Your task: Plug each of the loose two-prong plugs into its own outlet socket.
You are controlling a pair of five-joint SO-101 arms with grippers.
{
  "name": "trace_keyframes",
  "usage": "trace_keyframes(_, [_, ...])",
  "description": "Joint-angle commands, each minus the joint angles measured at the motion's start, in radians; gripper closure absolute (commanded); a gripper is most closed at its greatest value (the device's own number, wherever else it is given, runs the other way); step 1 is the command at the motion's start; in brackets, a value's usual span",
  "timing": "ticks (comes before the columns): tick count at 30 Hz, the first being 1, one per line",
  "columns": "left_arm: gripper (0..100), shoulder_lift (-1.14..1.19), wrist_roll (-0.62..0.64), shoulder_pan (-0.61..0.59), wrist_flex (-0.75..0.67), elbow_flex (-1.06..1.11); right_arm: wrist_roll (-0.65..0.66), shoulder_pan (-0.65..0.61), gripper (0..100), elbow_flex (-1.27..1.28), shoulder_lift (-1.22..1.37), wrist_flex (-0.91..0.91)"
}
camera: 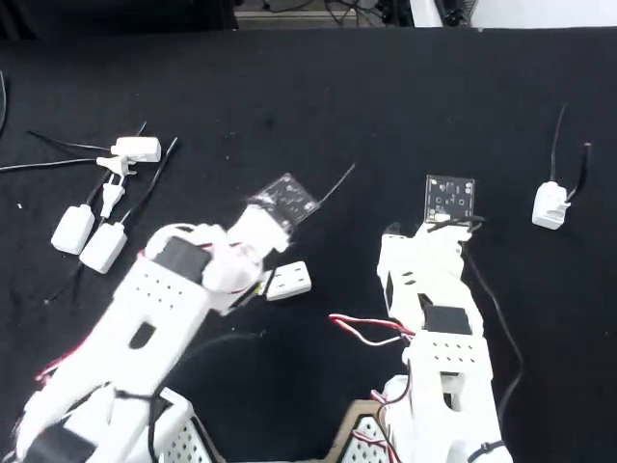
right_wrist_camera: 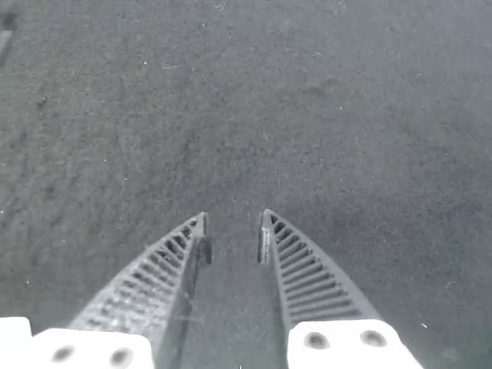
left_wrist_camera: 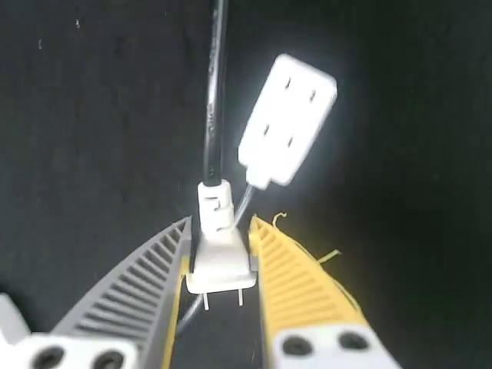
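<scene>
My left gripper (left_wrist_camera: pixel 221 231) is shut on a white two-prong plug (left_wrist_camera: pixel 221 265). The plug's prongs point back toward the wrist, and its black cord (left_wrist_camera: pixel 214 92) runs away over the cloth. Just beyond the fingertips lies a white outlet block (left_wrist_camera: pixel 288 119) with several slots facing up. In the high view this outlet block (camera: pixel 288 280) sits at the table's middle, right beside the left gripper (camera: pixel 254 282). My right gripper (right_wrist_camera: pixel 232 234) is open above bare black cloth with nothing between its fingers. The right arm (camera: pixel 429 289) stands right of the block.
Several loose white plugs with black cords lie at the far left (camera: pixel 89 236), one more further back (camera: pixel 136 149). Another white plug (camera: pixel 549 205) rests at the far right. Black cloth (camera: pixel 318 106) covers the table.
</scene>
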Motion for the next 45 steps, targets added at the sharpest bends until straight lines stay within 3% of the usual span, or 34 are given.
trace_keyframes(1, [97,0.123,0.114,0.074,-0.127,-0.016,-0.008,0.025,89.8,-0.051,-0.027,-0.025])
trace_keyframes(7, [97,0.247,0.224,0.193,-0.279,-0.039,-0.008,0.025,89.8,-0.051,-0.027,-0.025])
trace_keyframes(14, [94,0.344,0.373,0.242,-0.331,-0.124,-0.008,0.025,89.8,-0.051,-0.027,-0.025])
trace_keyframes(19, [77,0.417,0.431,0.252,-0.324,-0.128,-0.008,0.025,89.9,-0.051,-0.027,-0.025])
trace_keyframes(24, [79,0.341,0.427,0.222,-0.204,-0.165,-0.008,0.021,89.9,-0.051,-0.027,-0.025])
trace_keyframes(27, [79,0.244,0.394,0.163,-0.058,-0.222,-0.008,0.018,89.8,-0.051,-0.027,-0.025])
trace_keyframes(31, [79,0.155,0.216,-0.019,0.054,-0.186,0.000,0.017,89.7,-0.054,-0.027,-0.017])
trace_keyframes(34, [79,0.152,0.175,-0.189,-0.005,-0.065,0.015,0.003,89.6,-0.065,-0.027,-0.003])
trace_keyframes(39, [79,0.143,0.178,-0.381,-0.184,0.116,0.092,-0.132,89.6,-0.193,-0.021,0.242])
trace_keyframes(42, [79,0.150,0.276,-0.418,-0.272,0.188,0.157,-0.218,89.6,-0.277,-0.021,0.408])
trace_keyframes(45, [79,0.141,0.417,-0.418,-0.348,0.255,0.313,-0.318,89.6,-0.318,-0.021,0.588])
